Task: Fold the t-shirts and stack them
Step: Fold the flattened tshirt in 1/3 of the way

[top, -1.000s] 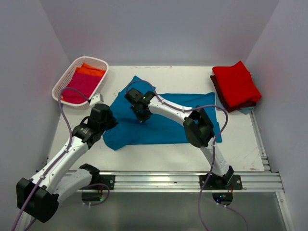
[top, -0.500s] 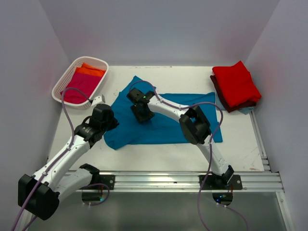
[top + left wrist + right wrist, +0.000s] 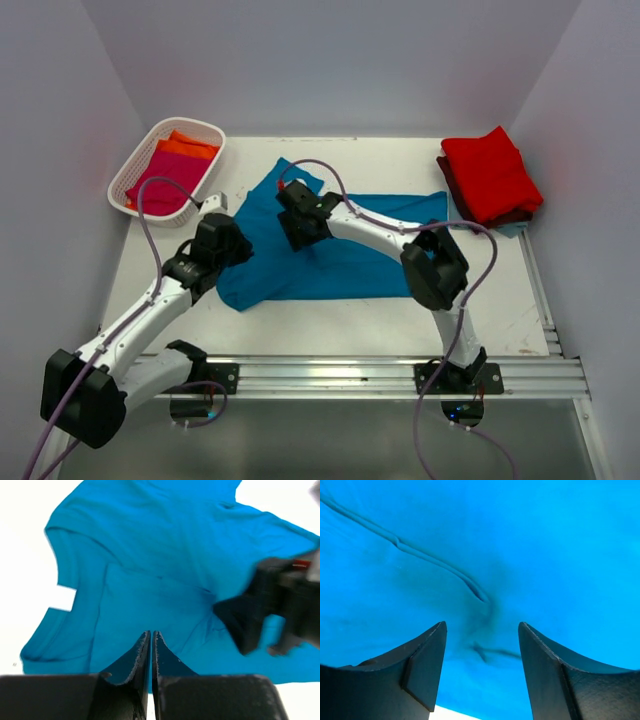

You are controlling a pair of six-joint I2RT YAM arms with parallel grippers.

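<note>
Inside a booth of pale grey walls, on a white table: teal t-shirt spread across the middle, one sleeve angled toward the far wall. Low over the cloth's left half, right gripper, fingers well apart, nothing between them. At the shirt's left edge, left gripper, fingers pressed almost together with only a sliver of gap; no cloth is pinched. Far left, white lattice basket holding magenta shirt and orange shirt. Far right, folded red shirt atop maroon shirt. Along the near edge, aluminium rail.
</note>
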